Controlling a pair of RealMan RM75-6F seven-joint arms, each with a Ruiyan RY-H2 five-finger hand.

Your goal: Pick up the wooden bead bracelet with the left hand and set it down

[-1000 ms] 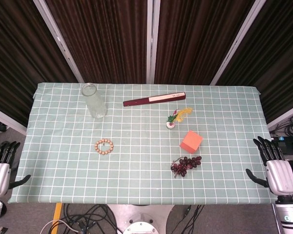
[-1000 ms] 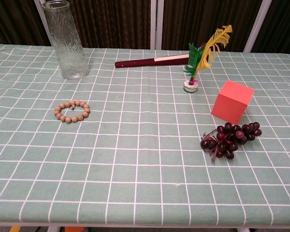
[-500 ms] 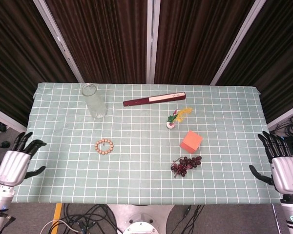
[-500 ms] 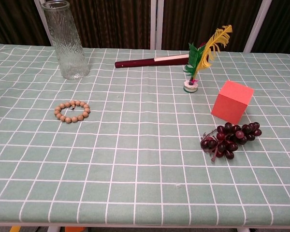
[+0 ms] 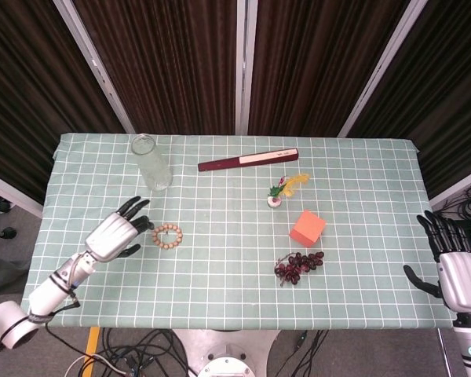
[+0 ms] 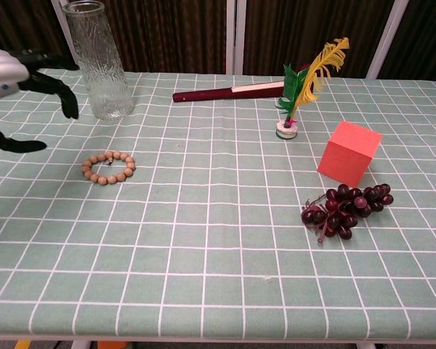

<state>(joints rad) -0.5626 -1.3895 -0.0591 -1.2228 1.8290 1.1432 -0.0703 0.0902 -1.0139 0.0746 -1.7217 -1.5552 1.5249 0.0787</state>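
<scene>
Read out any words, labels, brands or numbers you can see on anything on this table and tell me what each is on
No text can be read.
The folded fan has a pale strip with a small dark mark, too small and blurred to read.
The glass vase, orange cube and bead bracelet show no lettering.

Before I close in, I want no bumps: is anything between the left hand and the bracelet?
Nothing visible. The left hand is open beside the bracelet, bare cloth between them. The vase stands farther back, off that line.
</scene>
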